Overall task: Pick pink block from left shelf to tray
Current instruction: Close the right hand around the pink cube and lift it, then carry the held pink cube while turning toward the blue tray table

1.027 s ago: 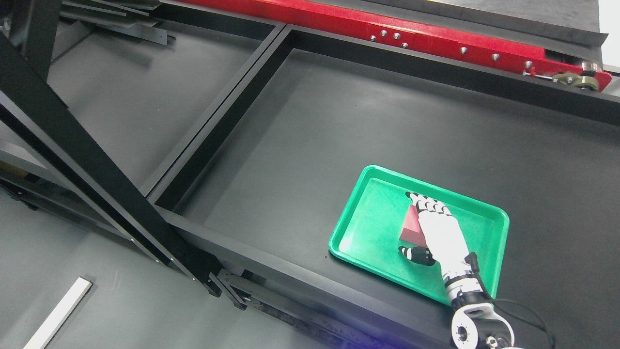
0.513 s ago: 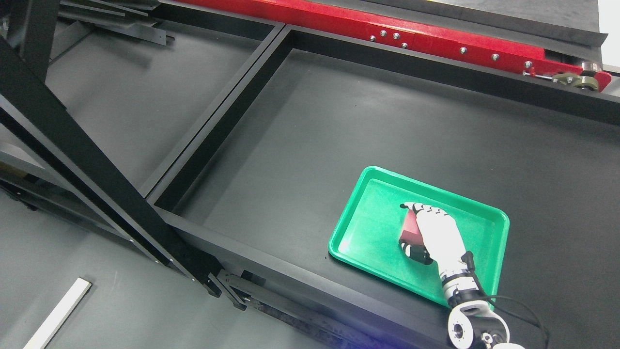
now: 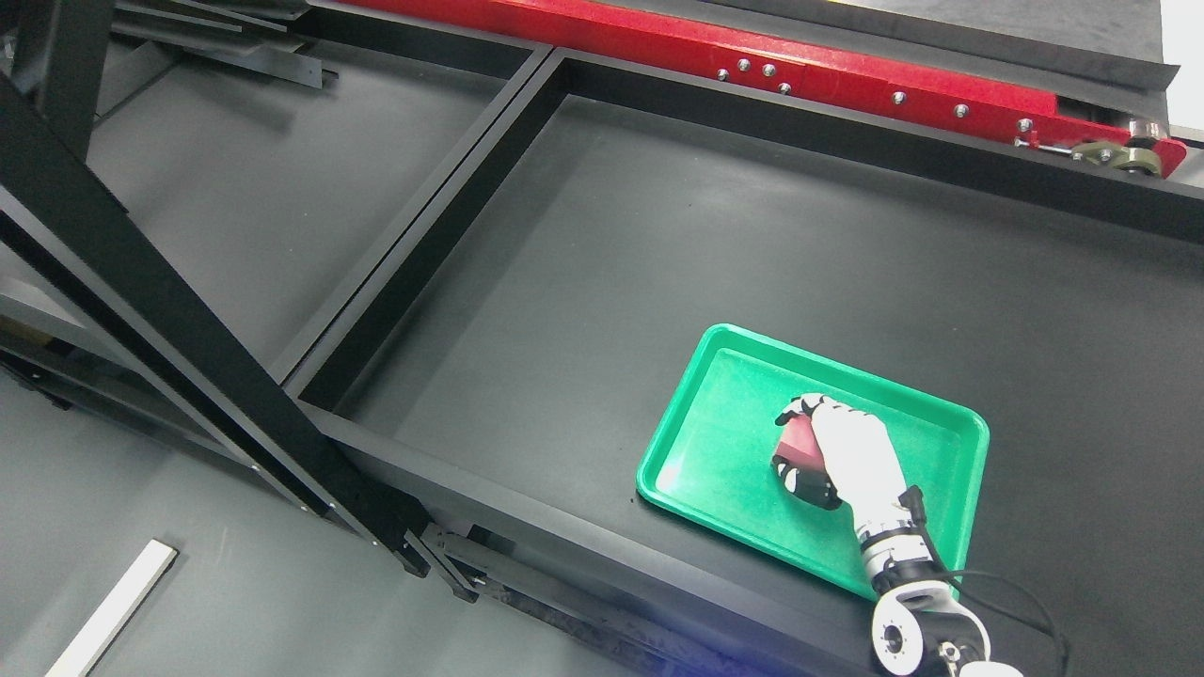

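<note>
The right hand (image 3: 842,456), a white-backed robot hand with dark jointed fingers (image 3: 798,408), is reaching into the shallow rectangular green plastic tray (image 3: 715,442) from roughly 5 o'clock, and it is curling around the small pink-red block (image 3: 798,444), with the fingers wrapping over the block's far edge and the thumb pressing at its near side. The block is sitting over the tray floor, close to the tray's centre and slightly toward 6 o'clock; whether it is resting on the floor or hanging just above it cannot be told from this view. The tray is lying on the dark matte work surface (image 3: 752,235) inside a black metal frame, with a red painted beam (image 3: 752,66) running along 12 o'clock. The left arm is not showing. Judged from the layout, the grasp has just closed and the lift is still to come. Risks at this stage: the block may be sticking to a fingertip as the grasp tightens and be dragged toward the rim at 5 o'clock (the hand is covering most of the block, so contact is hard to verify); an early lift may be tipping the block onto an edge; a low wrist on withdrawal may be catching the tray's near rim and shifting the tray.
</note>
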